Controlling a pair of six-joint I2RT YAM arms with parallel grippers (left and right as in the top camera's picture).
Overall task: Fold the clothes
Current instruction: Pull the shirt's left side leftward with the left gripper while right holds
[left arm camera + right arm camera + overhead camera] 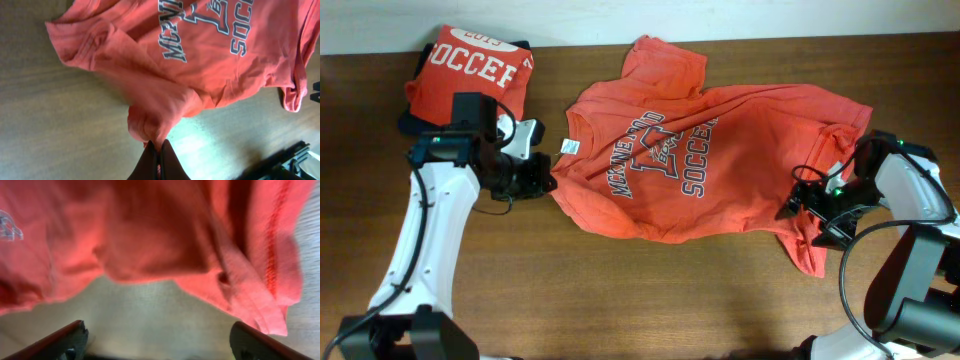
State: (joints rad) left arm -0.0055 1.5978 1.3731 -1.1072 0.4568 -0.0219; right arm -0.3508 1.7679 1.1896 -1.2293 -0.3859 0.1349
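Note:
An orange-red T-shirt (700, 160) with navy-and-white "SOCCER" lettering lies spread and rumpled on the table, its white neck tag (568, 147) at the left. My left gripper (546, 184) is shut on the shirt's left edge, and in the left wrist view (159, 146) cloth is pinched between the fingers. My right gripper (802, 215) is open at the shirt's right hem; in the right wrist view (157, 335) its fingers are spread over bare table just below the cloth (150, 235). A second T-shirt (470, 68), folded, lies at the back left.
The wooden table (650, 290) runs to a pale wall at the back. The folded shirt sits just behind the left arm. Cables hang off both arms.

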